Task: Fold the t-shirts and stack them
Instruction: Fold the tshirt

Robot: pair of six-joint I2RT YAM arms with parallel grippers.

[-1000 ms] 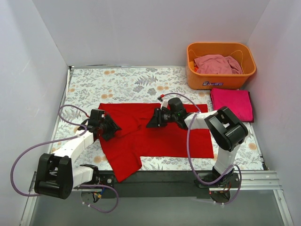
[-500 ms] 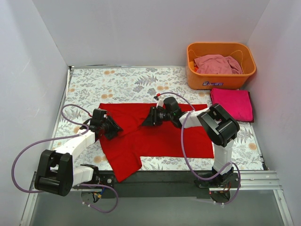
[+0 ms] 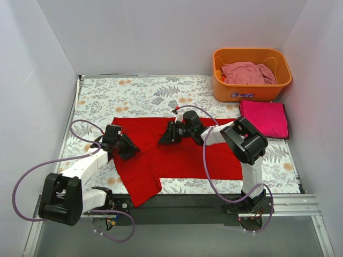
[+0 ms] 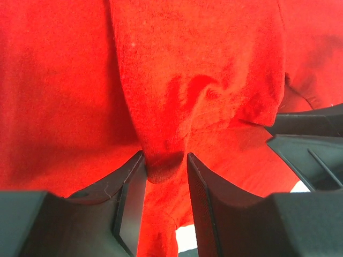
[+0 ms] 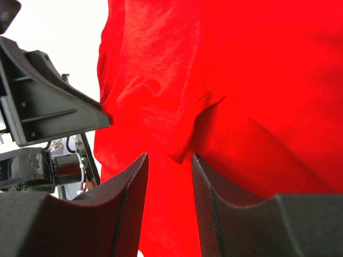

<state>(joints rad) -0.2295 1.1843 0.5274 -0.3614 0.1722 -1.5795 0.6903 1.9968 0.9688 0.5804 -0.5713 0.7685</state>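
Red t-shirt (image 3: 182, 158) lies spread flat mid-table (image 3: 139, 91), long axis left to right. One corner trails toward the near edge on the left side.

Left gripper (image 3: 131, 150) sits low on the shirt's left part. In its wrist view a raised fold of red cloth stands between the jaws and both fingers (image 4: 134, 182) are still part open around it, so I read it as not yet pinched.

Right gripper (image 3: 163, 136) is down on the shirt near its far edge, about the middle, pointing left toward the other claw. In its wrist view the jaws stand part-way apart with red cloth filling the gap and a small pointed crease just ahead. I can't tell whether that cloth is gripped or just lying under the fingers.

Key relation: both claws are on the left half, near each other. The bulk of the shirt runs away to the right of them, and its right end is well apart from both. The right arm's base is nearer that end. My guess is a fold across the long axis, with the cloth carried rightward.

Magenta t-shirt (image 3: 263, 118) lies already folded at the right, just in front of the orange basket (image 3: 252, 91). Pale pink t-shirt (image 3: 246, 72) sits crumpled inside the basket, not yet done.
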